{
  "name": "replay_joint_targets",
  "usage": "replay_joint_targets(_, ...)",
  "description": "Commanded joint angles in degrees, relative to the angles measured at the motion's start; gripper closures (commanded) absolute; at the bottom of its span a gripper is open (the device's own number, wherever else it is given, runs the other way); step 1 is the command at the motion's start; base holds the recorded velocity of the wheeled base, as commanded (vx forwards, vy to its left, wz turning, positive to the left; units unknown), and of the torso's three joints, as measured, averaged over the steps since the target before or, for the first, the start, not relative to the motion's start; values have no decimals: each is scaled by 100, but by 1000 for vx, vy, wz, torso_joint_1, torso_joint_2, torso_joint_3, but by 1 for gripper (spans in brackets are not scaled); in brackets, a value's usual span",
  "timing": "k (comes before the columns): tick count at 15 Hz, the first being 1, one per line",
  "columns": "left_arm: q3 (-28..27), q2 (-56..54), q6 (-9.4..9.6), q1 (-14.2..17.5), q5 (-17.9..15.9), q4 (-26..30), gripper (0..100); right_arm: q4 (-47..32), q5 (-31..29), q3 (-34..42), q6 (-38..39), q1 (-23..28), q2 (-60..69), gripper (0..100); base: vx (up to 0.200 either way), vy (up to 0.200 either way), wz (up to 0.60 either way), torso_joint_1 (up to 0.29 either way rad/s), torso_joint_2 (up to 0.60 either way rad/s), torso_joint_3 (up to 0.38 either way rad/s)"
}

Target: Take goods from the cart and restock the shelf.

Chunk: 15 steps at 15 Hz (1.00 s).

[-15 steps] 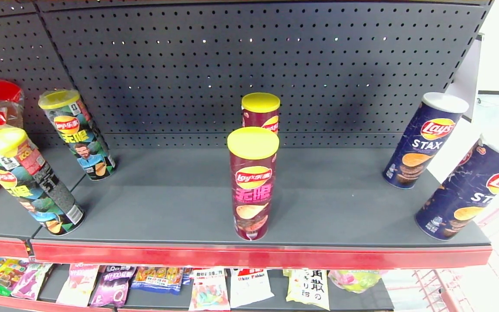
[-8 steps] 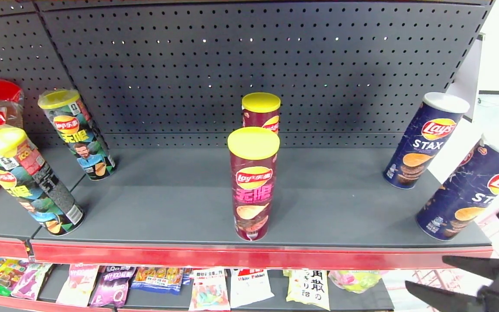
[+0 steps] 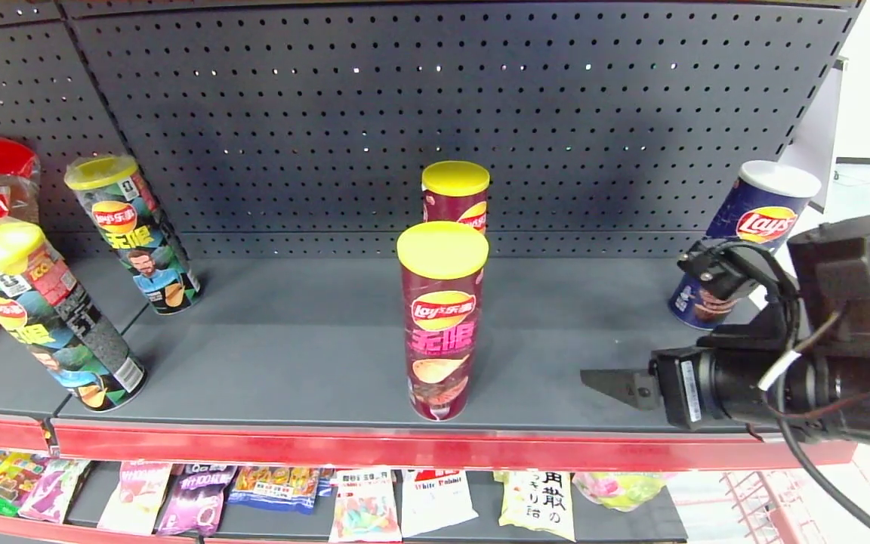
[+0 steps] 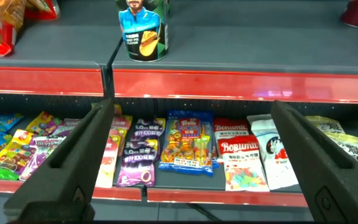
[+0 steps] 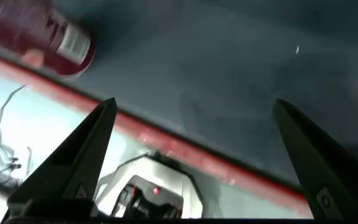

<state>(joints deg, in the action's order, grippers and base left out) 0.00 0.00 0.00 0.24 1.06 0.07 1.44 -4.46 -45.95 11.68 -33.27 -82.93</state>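
Shelf (image 3: 314, 340) partly stocked; right gripper (image 3: 606, 380) low over its front edge, fingers apart, empty, near front maroon can (image 3: 441, 317). Left gripper (image 4: 191, 109) likewise spread, empty. Likely risk: careless sideways sweep toppling that can or rear blue can (image 3: 763, 217).

Matt metal shelf (image 3: 314, 355) — glossy cans (image 3: 441, 321).

Holds gripper (image 5: 194, 104) with fingers (image 5: 73, 168) spread wide apart. Looks past them onto grey shelf (image 5: 241, 56) and its red edge (image 5: 179, 140), crossing between the fingers. Catches blurred maroon can (image 5: 42, 31) on shelf, close to that edge.
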Motion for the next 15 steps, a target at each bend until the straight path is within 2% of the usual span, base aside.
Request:
replay_joint_targets(1, 0, 0, 0, 2, 8, 1, 0, 137, -204, -292, -43, -83, -742, 0, 0, 0, 0, 0, 0, 0)
replay_joint_targets(5, 0, 0, 0, 2, 8, 1, 0, 137, -283, -793, -52, -198, -1190, 0, 0, 0, 0, 0, 0, 0)
replay_joint_targets(9, 0, 0, 0, 2, 8, 1, 0, 137, -433, -881, -52, -558, -1392, 0, 0, 0, 0, 0, 0, 0)
replay_joint_targets(15, 0, 0, 0, 2, 8, 1, 0, 129, -459, -1118, -52, -646, -1656, 0, 0, 0, 0, 0, 0, 0)
